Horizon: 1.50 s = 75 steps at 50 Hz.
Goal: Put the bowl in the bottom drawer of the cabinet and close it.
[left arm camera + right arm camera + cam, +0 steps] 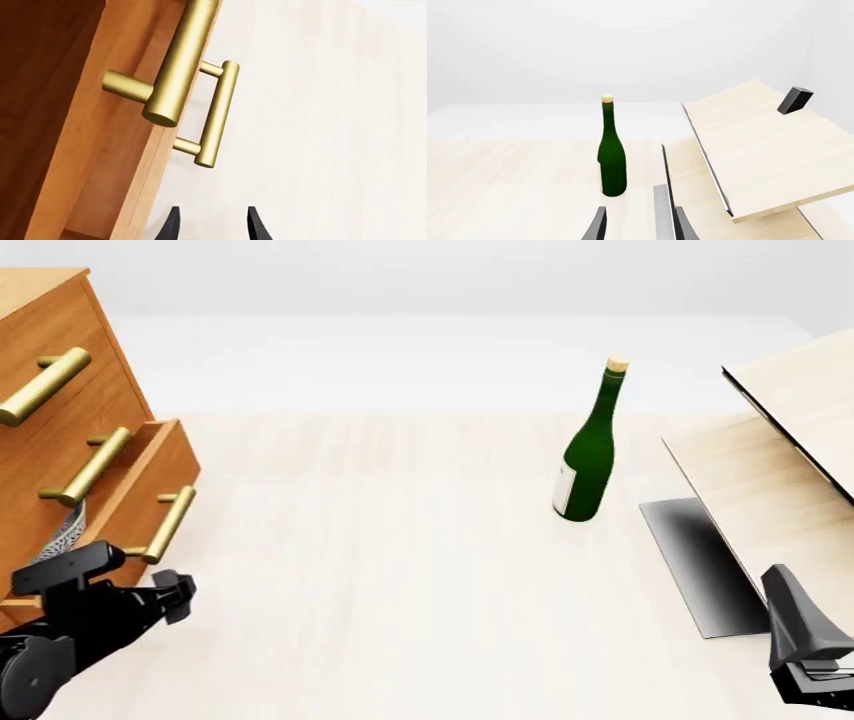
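Note:
The cabinet (54, 340) stands at the far left of the front view, with three brass bar handles. Its bottom drawer (158, 475) is pulled out, and a sliver of the speckled bowl (66, 531) shows inside it, behind the drawer front. My left gripper (174, 598) hovers just in front of and below the bottom handle (170, 523), touching nothing. In the left wrist view its fingers (172, 225) stand apart and open, with two brass handles (177, 65) ahead. My right gripper (790, 600) stays low at the right, open and empty (640, 227).
A tall green bottle (587, 455) with a cork stands upright mid-table, right of centre. Pale wood slanted panels (787, 470) with a grey base plate (694, 560) rise at the right, just ahead of my right gripper.

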Available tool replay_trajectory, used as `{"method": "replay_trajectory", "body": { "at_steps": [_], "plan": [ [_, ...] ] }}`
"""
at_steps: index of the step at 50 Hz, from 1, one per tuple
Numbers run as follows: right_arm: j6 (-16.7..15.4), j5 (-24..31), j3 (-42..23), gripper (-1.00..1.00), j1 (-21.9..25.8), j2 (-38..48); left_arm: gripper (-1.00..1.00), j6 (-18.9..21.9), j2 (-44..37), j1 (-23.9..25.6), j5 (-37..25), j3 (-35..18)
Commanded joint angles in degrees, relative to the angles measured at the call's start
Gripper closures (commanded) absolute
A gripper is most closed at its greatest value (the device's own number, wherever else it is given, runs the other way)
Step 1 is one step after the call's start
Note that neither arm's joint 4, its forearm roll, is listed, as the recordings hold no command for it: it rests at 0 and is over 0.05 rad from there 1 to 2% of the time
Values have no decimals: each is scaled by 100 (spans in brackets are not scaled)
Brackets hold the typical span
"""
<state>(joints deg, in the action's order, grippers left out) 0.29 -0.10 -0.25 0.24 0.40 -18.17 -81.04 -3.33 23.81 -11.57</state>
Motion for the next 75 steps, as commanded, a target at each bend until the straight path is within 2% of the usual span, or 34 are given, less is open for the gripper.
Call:
{"method": "replay_trajectory", "body": {
  "at_steps": [1,20,21,25,49,57,58,63,69,75],
  "plan": [
    [0,0,0,-100,0,0,-100,105,49,-234,8,31],
    [0,0,0,-100,1,0,-100,288,152,-637,47,82],
    [0,0,0,-100,1,0,-100,389,256,-840,32,97],
    [1,0,0,-100,0,0,-100,489,398,-984,10,129],
    [0,0,0,-100,0,-1,-100,821,669,-1560,108,144],
    [1,0,0,-100,0,0,-100,1139,664,-1708,368,214],
    [1,0,0,-100,0,0,-100,1309,763,-1771,409,262],
    [0,0,0,-100,-1,1,-100,1441,704,-1856,564,296],
    [0,0,0,-100,0,0,-100,1823,1083,-2083,682,458],
    [0,0,0,-100,1,-1,-100,1908,955,-2117,874,507]
  ]
}}
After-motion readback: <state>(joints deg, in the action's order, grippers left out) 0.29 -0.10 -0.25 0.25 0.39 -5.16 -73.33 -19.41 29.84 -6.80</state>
